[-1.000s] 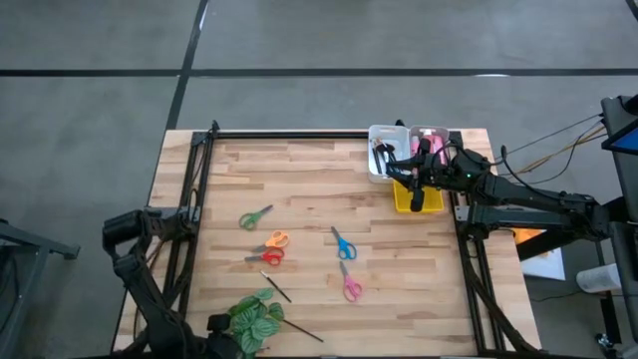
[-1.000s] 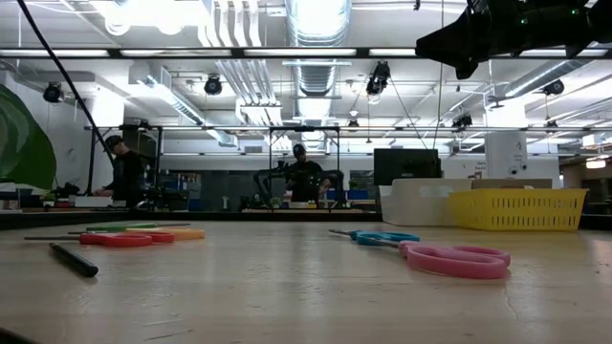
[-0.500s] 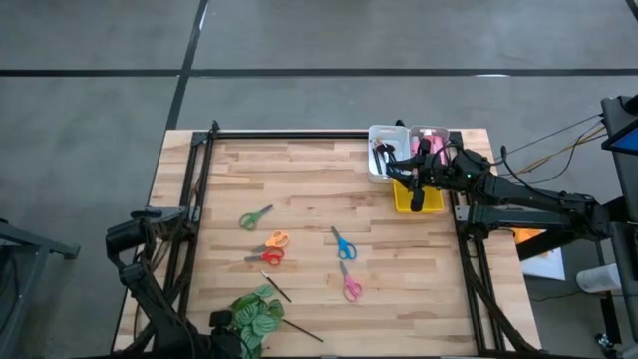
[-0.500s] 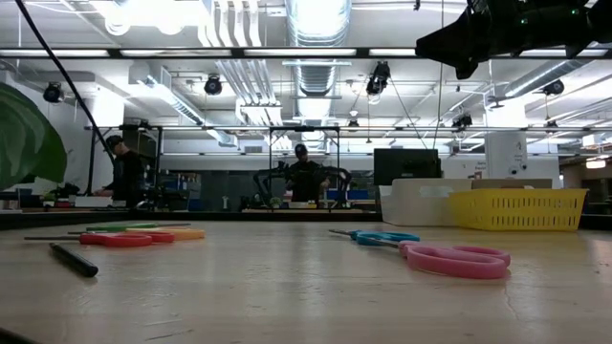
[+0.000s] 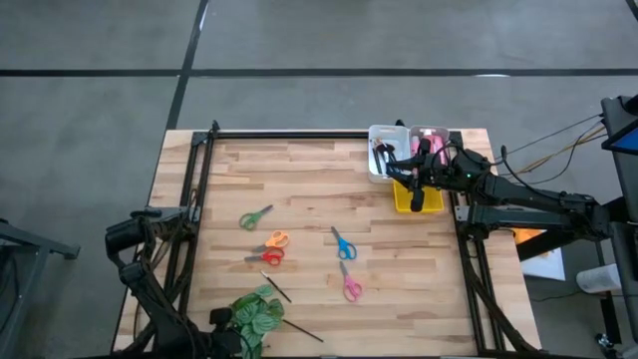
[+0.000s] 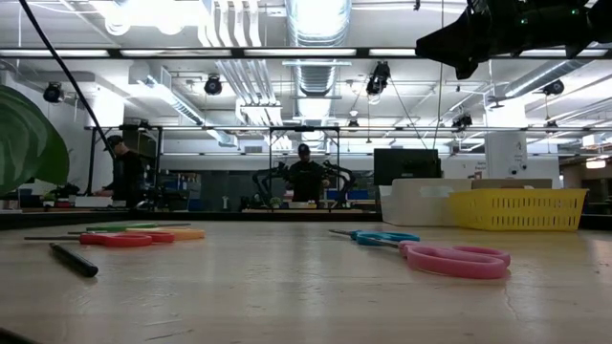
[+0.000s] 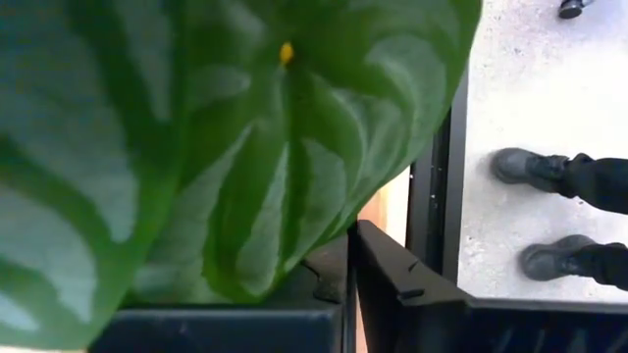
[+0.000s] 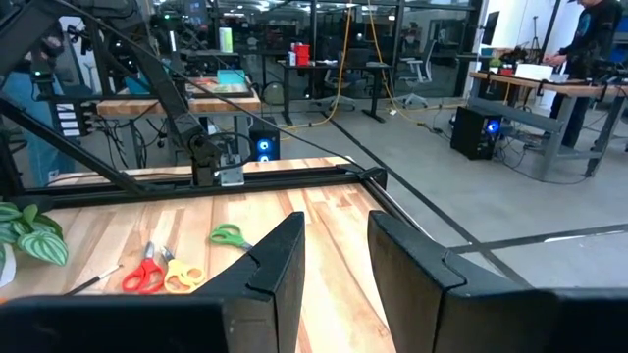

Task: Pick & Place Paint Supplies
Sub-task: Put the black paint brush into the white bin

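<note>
A: Paint supplies first, largest holder down; the wooden table (image 5: 399,299) carries a white bin (image 5: 377,133), a second bin with pink tubes (image 5: 436,134) in it, and a yellow basket (image 5: 403,202), all at the far right corner; dark brush handles show in the white bin; what sits in the yellow basket is hidden by the arm.

B: So part of the sorting looks done; what is left out on the boards?

A: Five scissors lie loose mid-table: green scissors (image 5: 255,216), orange scissors (image 5: 273,239), red scissors (image 5: 267,257), blue scissors (image 5: 343,243), pink scissors (image 5: 350,285); two thin brushes too, one brush (image 5: 276,287) beside the green plant (image 5: 254,319) and another (image 5: 301,331) just past its leaves.

B: And the arms?

A: The right gripper (image 5: 416,195) hangs above the yellow basket, fingers parted with nothing between them in its wrist view; the left gripper (image 5: 217,319) is at the near edge against the plant, clenched; whether it pinches a leaf I cannot tell.

B: My judgement: roughly half remains; seven loose items to go.
</note>
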